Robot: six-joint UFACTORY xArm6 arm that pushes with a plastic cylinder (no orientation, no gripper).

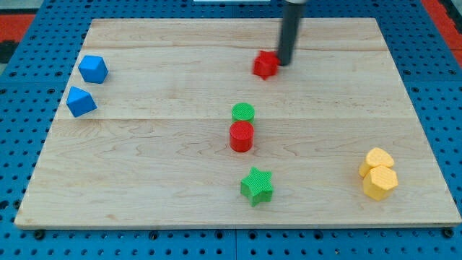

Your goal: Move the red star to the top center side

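Note:
The red star [265,65] lies on the wooden board [144,144] near the view's top centre. My tip [284,63] is the lower end of a dark rod coming down from the view's top. It stands just to the right of the red star, touching or almost touching its right side.
A green cylinder [243,112] and a red cylinder [241,136] stand together at the board's middle. A green star [256,185] lies below them. Two blue blocks [93,68] [81,101] sit at the left. Two yellow blocks [377,159] [380,182] sit at the lower right.

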